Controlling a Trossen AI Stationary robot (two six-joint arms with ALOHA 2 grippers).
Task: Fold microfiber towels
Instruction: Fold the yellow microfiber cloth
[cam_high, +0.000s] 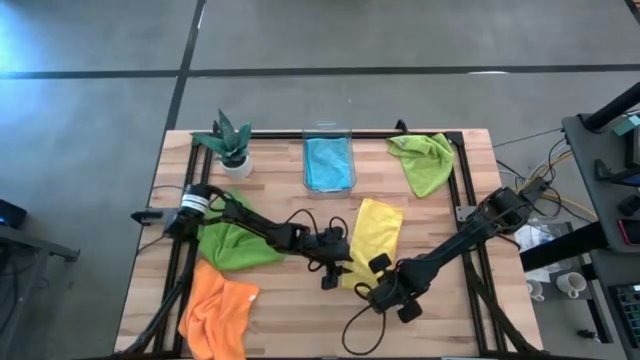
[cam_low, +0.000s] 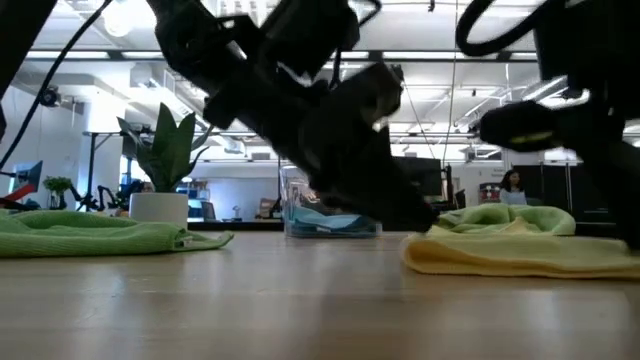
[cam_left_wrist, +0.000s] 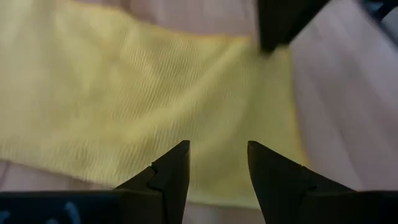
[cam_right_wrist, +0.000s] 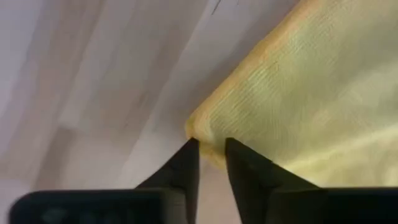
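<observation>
A yellow towel (cam_high: 375, 238), folded into a long rectangle, lies flat on the middle of the wooden table. My left gripper (cam_high: 345, 258) is open at the towel's left long edge, its fingers (cam_left_wrist: 171, 171) poised over that edge (cam_left_wrist: 205, 193). My right gripper (cam_high: 378, 287) points down at the towel's near end. Its fingertips stand a narrow gap apart at a corner of the towel (cam_right_wrist: 194, 132). In the low view the yellow towel (cam_low: 520, 252) lies low on the table. My left gripper stands over the yellow towel's edge; I cannot tell whether it touches the cloth. My right gripper comes from above at the towel's near corner (cam_right_wrist: 205, 140). Nothing shows pinched between its fingers, and I cannot tell whether the tips touch the corner.
A blue towel lies in the clear bin (cam_high: 328, 163) at the far middle. A lime green towel (cam_high: 424, 162) lies far right, a darker green towel (cam_high: 238, 246) left and an orange towel (cam_high: 218, 312) near left. A potted plant (cam_high: 232, 147) stands far left.
</observation>
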